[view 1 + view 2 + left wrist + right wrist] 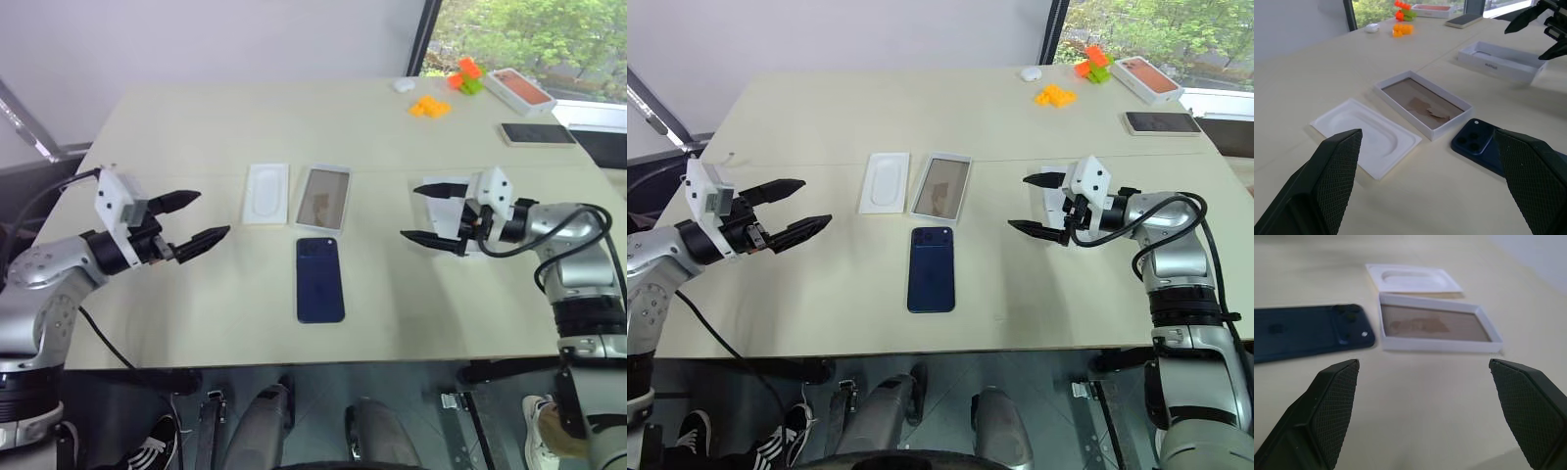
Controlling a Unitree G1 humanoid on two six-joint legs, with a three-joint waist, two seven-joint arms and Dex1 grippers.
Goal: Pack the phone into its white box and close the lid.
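The left gripper (196,217) and right gripper (428,211) are held level, pointed inward at each other, fingers spread wide.

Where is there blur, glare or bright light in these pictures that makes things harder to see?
Right wrist view: the phone and the white box are soft, the gripper's own fingers sharper. Left wrist view: near fingers blurred. Head views: the window is bright, the table evenly lit with faint shadows.
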